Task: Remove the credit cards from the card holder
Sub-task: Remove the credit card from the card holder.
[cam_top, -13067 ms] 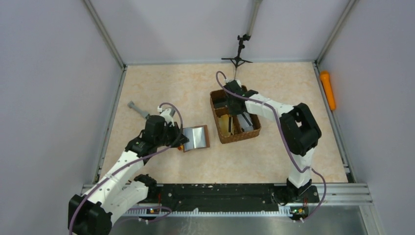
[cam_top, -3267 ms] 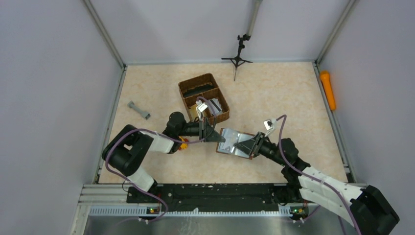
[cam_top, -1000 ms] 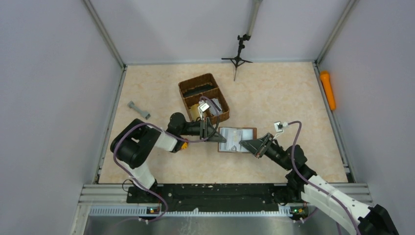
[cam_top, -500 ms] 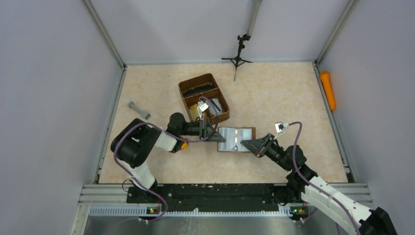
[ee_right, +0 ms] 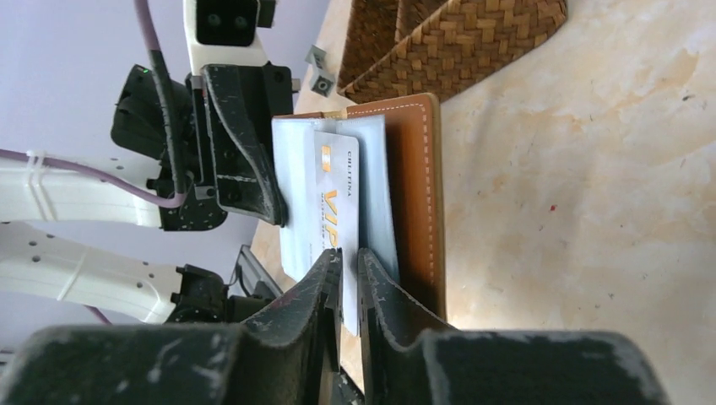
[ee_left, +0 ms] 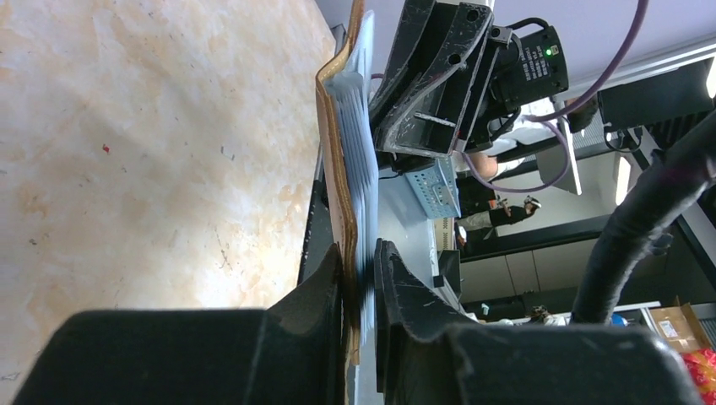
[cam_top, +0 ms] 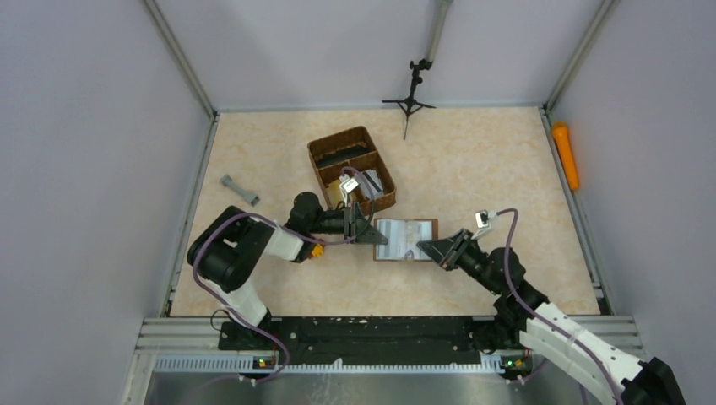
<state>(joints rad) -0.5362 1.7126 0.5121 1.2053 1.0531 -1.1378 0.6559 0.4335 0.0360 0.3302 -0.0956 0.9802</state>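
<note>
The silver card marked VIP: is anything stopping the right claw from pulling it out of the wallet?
Nothing visible. The right gripper is open around the card's near edge, and the left gripper clamps the wallet at the opposite edge, clear of the way out.

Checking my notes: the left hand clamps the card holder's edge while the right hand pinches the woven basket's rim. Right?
No: the right wrist view shows the right hand open around a credit card in the card holder, not the woven basket. The rest holds.
</note>
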